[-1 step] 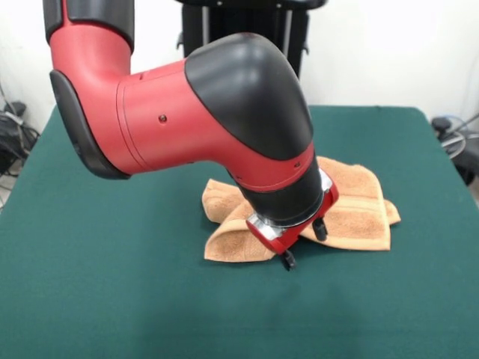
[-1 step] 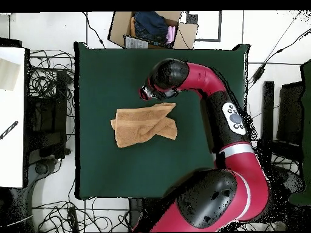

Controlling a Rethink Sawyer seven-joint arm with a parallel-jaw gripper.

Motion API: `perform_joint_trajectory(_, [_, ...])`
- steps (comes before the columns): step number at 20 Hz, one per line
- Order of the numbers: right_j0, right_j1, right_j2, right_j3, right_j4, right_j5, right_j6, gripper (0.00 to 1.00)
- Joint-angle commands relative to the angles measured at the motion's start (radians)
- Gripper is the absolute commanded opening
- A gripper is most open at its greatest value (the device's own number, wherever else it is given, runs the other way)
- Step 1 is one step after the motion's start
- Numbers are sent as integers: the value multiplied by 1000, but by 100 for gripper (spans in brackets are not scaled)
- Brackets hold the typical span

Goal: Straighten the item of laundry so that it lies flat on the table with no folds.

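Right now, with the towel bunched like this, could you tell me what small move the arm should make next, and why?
Probably lower the gripper to the towel's edge beside it and grasp it. The towel lies doubled on the table, with layers overlapping, and the jaws look open and hold nothing, so a grip must come before any pull flat.

Orange-tan towel (image 1: pixel 352 213) with ribbed bands, dark green table (image 1: pixel 112 299), red and black arm (image 1: pixel 187 112)
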Motion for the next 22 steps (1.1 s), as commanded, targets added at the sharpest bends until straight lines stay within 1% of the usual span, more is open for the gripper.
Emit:
perform_joint_trajectory(1, [12,33,-61,-15,-50,85,-77,100])
perform_joint_trajectory(22, [18,55,-66,-27,-58,107,-56,100])
